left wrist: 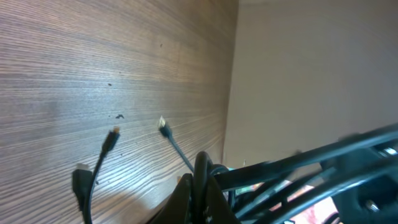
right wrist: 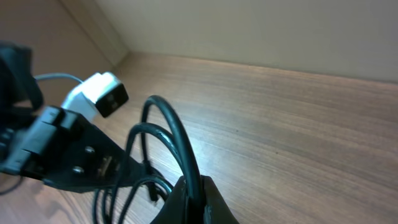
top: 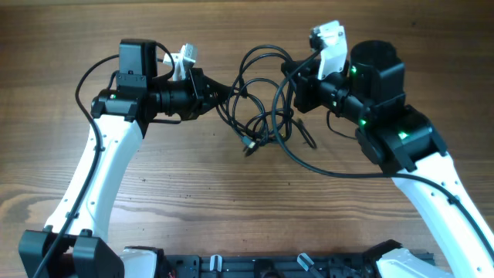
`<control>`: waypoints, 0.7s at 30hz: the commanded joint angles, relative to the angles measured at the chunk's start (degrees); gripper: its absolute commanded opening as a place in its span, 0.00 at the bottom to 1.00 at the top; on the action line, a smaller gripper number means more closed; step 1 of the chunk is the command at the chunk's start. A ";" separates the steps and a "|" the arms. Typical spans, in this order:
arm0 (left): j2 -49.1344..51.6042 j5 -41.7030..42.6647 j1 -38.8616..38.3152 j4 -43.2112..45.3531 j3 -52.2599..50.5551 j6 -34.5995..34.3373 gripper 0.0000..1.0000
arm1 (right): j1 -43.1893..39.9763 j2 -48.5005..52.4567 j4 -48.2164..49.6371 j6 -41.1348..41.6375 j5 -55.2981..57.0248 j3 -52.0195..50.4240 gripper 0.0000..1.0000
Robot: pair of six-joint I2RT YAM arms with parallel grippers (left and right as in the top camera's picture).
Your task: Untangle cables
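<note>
The cables (top: 258,108) are a loose tangle of thin black loops between the two arms at the middle of the table. My left gripper (top: 225,91) is shut on the tangle's left side. In the left wrist view its fingers (left wrist: 200,190) pinch one black cord, and metal-tipped plug ends (left wrist: 114,134) (left wrist: 163,126) hang above the wood beyond. My right gripper (top: 288,74) is shut on the tangle's upper right. The right wrist view shows its jaws (right wrist: 194,194) closed on a cord that arches up in a loop (right wrist: 175,134).
The wooden table (top: 247,201) spreads all round. A thicker black wire (top: 324,168) from the right arm curves across the wood below the tangle. Arm bases (top: 270,266) sit at the front edge. A wall (left wrist: 311,74) rises behind the table's far edge.
</note>
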 commanded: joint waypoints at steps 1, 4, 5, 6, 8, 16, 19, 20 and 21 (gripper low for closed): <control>-0.22 -4.50 0.22 -1.68 -0.68 0.33 0.04 | -3.08 -4.00 0.92 8.26 2.25 1.44 0.04; -0.22 -9.27 0.22 -4.63 -0.70 4.57 0.04 | -8.50 -5.49 0.85 15.52 2.25 1.44 0.04; -0.22 -11.82 0.22 -5.62 -0.70 4.87 0.04 | -10.80 -5.49 0.50 17.31 2.27 1.44 0.04; -0.22 -18.03 0.20 -7.28 -0.70 4.87 0.04 | -13.68 -5.42 -0.52 17.92 2.47 1.44 0.04; -0.22 -24.48 0.22 -8.79 -0.70 4.90 0.04 | -16.57 -5.42 -2.82 17.86 5.92 1.44 0.04; -0.22 -6.14 0.22 13.70 -0.70 12.83 0.04 | -17.64 -0.81 -19.04 10.40 -2.12 1.38 0.05; -0.22 4.00 0.22 27.43 -0.70 10.21 0.04 | -17.64 2.14 -21.51 -0.11 -12.68 1.38 0.31; -0.22 4.20 0.22 28.72 -0.70 9.20 0.04 | -17.64 2.82 -21.53 -3.43 -15.32 1.38 0.39; -0.22 5.16 0.22 29.62 -0.70 8.90 0.04 | -17.64 3.06 -20.37 -5.77 -17.62 1.38 0.47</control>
